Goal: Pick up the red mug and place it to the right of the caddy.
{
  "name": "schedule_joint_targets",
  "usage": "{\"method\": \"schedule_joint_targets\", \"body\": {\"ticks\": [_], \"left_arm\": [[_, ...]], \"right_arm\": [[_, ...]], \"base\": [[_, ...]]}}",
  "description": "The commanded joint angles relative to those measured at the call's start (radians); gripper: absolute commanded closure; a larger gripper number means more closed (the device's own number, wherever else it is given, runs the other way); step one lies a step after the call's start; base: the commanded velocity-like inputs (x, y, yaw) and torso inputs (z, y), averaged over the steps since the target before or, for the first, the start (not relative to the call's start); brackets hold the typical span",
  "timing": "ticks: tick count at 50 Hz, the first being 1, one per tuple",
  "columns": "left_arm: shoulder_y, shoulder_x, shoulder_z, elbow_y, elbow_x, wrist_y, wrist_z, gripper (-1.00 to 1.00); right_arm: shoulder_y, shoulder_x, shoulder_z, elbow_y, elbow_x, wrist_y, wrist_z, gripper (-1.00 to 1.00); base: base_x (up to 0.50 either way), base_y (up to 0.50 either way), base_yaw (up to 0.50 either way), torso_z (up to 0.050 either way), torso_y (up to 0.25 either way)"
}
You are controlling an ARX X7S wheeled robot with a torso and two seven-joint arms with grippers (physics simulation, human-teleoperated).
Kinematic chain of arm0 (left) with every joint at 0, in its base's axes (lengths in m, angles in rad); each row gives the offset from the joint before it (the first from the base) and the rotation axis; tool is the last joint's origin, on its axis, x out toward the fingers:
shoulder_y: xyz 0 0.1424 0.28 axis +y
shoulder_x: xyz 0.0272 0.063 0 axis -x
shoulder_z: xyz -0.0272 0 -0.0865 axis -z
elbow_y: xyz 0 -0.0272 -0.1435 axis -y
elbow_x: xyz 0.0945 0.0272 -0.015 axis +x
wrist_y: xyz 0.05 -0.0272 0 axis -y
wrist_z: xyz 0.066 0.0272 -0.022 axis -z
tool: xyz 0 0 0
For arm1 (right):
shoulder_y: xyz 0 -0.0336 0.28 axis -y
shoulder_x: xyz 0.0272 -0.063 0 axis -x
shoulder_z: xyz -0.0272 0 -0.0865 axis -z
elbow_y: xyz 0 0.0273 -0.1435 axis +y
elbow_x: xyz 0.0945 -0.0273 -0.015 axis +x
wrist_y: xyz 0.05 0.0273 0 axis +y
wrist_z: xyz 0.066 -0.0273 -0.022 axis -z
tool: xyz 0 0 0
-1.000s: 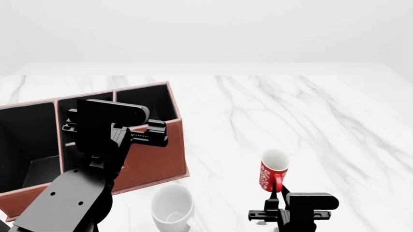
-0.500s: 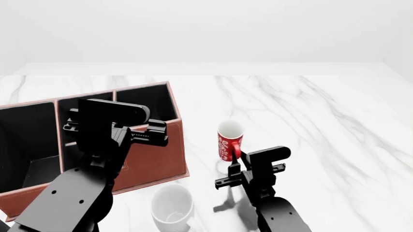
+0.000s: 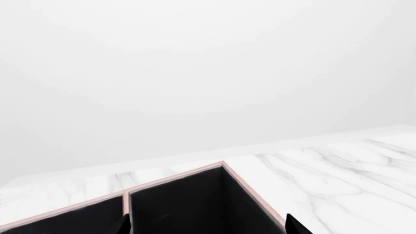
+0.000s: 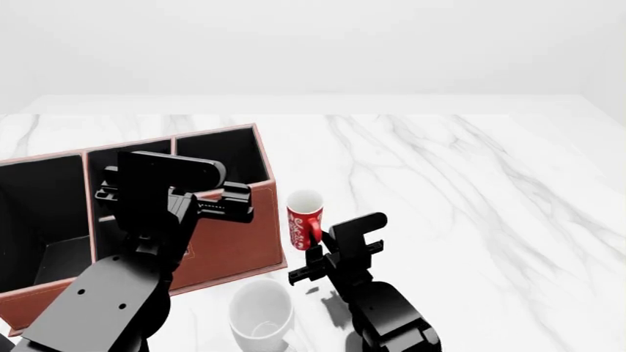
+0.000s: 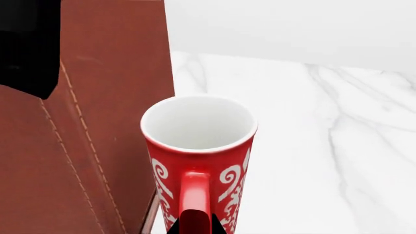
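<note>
The red mug (image 4: 304, 218) with white script and a white inside stands upright just right of the caddy (image 4: 234, 246), a large reddish-brown box with black-lined compartments. In the right wrist view the mug (image 5: 198, 146) is close beside the caddy's leather wall (image 5: 97, 122). My right gripper (image 4: 315, 242) is shut on the mug's red handle (image 5: 194, 195). My left gripper (image 4: 230, 205) is over the caddy's right end; its fingertips (image 3: 291, 226) stand wide apart above a black compartment (image 3: 188, 209), open and empty.
A larger plain white mug (image 4: 261, 312) lies near the front edge, below the caddy's right corner and left of my right arm. The white marble table (image 4: 470, 191) stretches to the right and back.
My right gripper has carried the red mug from the front right of the table leftward and back, to just right of the caddy. The left arm has not moved.
</note>
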Motion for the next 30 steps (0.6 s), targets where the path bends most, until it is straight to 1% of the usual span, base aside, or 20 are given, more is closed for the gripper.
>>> {"method": "schedule_joint_targets", "body": {"ticks": [1, 10, 14, 19, 22, 30], "left_arm": [[0.008, -0.006, -0.004, 0.002, -0.006, 0.003, -0.003, -1.0], [0.015, -0.01, -0.007, 0.005, -0.01, 0.005, -0.007, -1.0], [0.015, -0.01, -0.005, 0.004, -0.011, 0.006, -0.008, -1.0], [0.018, -0.011, -0.006, 0.007, -0.014, 0.004, -0.01, -1.0], [0.018, -0.012, -0.004, 0.009, -0.015, 0.002, -0.012, -1.0], [0.016, -0.013, -0.003, 0.009, -0.018, 0.001, -0.015, -1.0]], "right_arm": [[0.064, -0.011, -0.318, 0.089, 0.286, -0.107, 0.042, 1.0], [0.062, -0.011, -0.357, 0.107, 0.329, -0.107, 0.048, 1.0], [0.061, -0.011, -0.37, 0.103, 0.32, -0.082, 0.061, 1.0], [0.063, -0.011, -0.379, 0.108, 0.297, 0.013, 0.104, 1.0], [0.062, -0.011, -0.372, 0.11, 0.283, 0.04, 0.102, 1.0], [0.063, -0.011, -0.358, 0.114, 0.281, 0.043, 0.095, 1.0]], "base": [[0.0, 0.0, 0.0, 0.0, 0.0], [0.0, 0.0, 0.0, 0.0, 0.0], [0.0, 0.0, 0.0, 0.0, 0.003], [0.0, 0.0, 0.0, 0.0, 0.0], [0.0, 0.0, 0.0, 0.0, 0.0], [0.0, 0.0, 0.0, 0.0, 0.0]]}}
